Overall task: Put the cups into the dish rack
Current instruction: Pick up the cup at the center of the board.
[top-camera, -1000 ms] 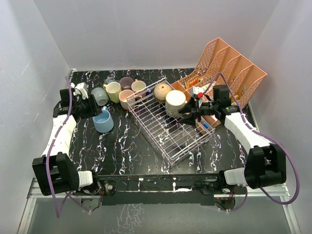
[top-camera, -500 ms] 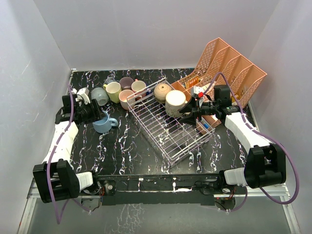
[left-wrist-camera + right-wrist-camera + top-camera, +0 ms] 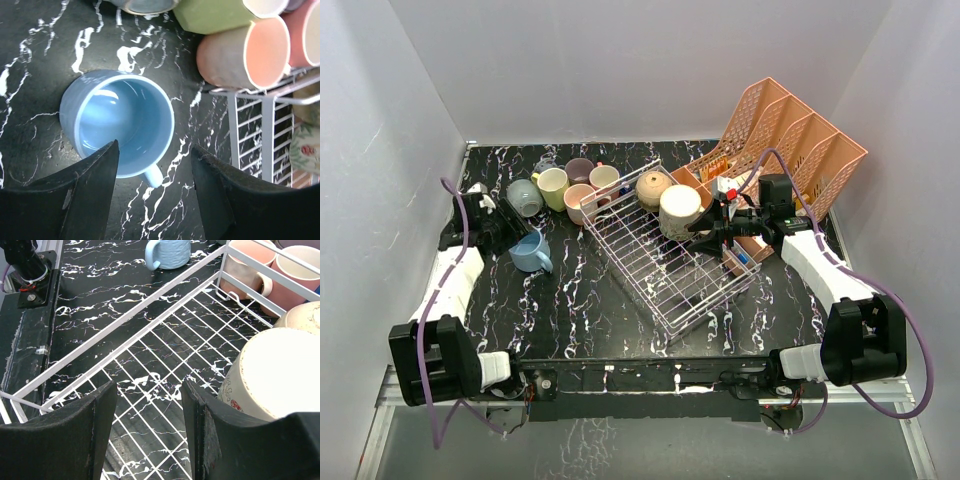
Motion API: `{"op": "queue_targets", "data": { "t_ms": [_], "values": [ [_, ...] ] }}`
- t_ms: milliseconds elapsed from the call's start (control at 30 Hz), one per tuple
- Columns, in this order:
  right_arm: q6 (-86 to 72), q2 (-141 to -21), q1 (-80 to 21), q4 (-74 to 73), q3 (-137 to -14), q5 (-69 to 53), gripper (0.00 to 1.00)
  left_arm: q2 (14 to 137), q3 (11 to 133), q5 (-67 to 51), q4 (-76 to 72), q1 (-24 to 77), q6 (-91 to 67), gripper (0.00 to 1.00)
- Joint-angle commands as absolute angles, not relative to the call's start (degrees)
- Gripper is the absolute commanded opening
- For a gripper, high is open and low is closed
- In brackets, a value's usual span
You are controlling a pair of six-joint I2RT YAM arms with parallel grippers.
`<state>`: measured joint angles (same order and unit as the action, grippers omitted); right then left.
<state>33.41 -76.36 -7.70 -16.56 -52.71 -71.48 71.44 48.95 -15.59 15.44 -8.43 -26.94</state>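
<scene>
A light blue cup [image 3: 529, 252] [image 3: 117, 125] stands upright on the black marble table, its handle [image 3: 151, 175] pointing to the near right. My left gripper [image 3: 506, 229] [image 3: 155, 148] hovers open just left of it; in the left wrist view the handle lies between the fingers, untouched. The dish rack [image 3: 665, 262] [image 3: 150, 325] holds a tan cup [image 3: 652, 188] and a cream cup [image 3: 679, 209] [image 3: 272, 375] at its far end. My right gripper [image 3: 697, 231] [image 3: 149, 390] hangs open over the rack's wire floor, next to the cream cup. Grey-blue [image 3: 525, 196], yellow [image 3: 553, 187], mauve [image 3: 580, 170] and pink [image 3: 582, 203] cups cluster at the back.
A salmon lattice organiser [image 3: 790, 135] leans at the back right. A small brown tray with oddments [image 3: 740, 252] sits under the right wrist. White walls close in on three sides. The pink cup [image 3: 245, 52] lies against the rack's corner [image 3: 265, 125].
My left gripper has opened wider beside the light blue cup, which has turned its handle toward the near right. The right arm has not moved.
</scene>
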Motion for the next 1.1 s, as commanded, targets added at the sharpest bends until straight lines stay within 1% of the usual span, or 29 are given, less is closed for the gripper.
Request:
{"op": "queue_targets", "data": {
  "t_ms": [0, 67, 233, 533, 667, 733, 767, 800, 833, 900, 933, 967, 1000, 1067],
  "values": [
    [34.5, -76.6, -7.3, -16.5, -53.2, -71.7, 0.57, 71.4, 50.3, -1.7, 18.6, -4.7, -34.3, 0.59],
    [34.6, -76.7, -7.3, -16.5, -53.2, -71.8, 0.57, 72.8, 51.2, 2.9, 20.8, -2.4, -34.6, 0.59],
    [34.9, -77.0, -7.2, -17.0, -53.4, -71.8, 0.57, 78.0, 54.3, 9.2, 24.9, 1.7, -34.6, 0.60],
    [34.8, -77.2, -7.2, -17.0, -53.3, -71.7, 0.57, 87.3, 59.5, 16.1, 26.6, 6.1, -34.8, 0.61],
    [34.9, -77.3, -7.2, -17.0, -53.3, -71.7, 0.57, 91.6, 61.8, 20.2, 28.8, 7.8, -34.4, 0.59],
    [34.9, -77.3, -7.2, -16.9, -53.3, -71.7, 0.57, 93.0, 62.5, 21.4, 29.2, 8.4, -34.1, 0.56],
    [34.9, -77.3, -7.1, -16.9, -53.3, -71.7, 0.57, 93.5, 62.6, 21.9, 29.1, 8.7, -33.8, 0.54],
    [34.9, -77.3, -7.2, -17.0, -53.3, -71.7, 0.57, 93.9, 62.7, 22.0, 29.1, 8.8, -33.7, 0.49],
    [34.9, -77.3, -7.2, -17.0, -53.3, -71.6, 0.57, 94.2, 62.9, 21.9, 29.1, 8.9, -33.5, 0.40],
    [34.9, -77.3, -7.2, -17.0, -53.3, -71.7, 0.57, 94.1, 63.1, 21.8, 29.2, 8.9, -33.2, 0.15],
    [35.0, -77.3, -7.2, -17.0, -53.3, -71.7, 0.57, 93.5, 63.1, 22.0, 29.2, 8.8, -33.0, 0.06],
    [34.9, -77.3, -7.2, -17.0, -53.3, -71.7, 0.57, 92.8, 63.0, 22.0, 29.0, 8.9, -32.9, 0.02],
    [34.9, -77.3, -7.2, -17.1, -53.3, -71.6, 0.57, 91.4, 62.8, 22.1, 28.9, 8.9, -32.6, 0.00],
    [34.9, -77.4, -7.2, -17.0, -53.3, -71.7, 0.57, 88.8, 62.2, 22.3, 28.6, 8.9, -32.1, 0.00]
  ]
}}
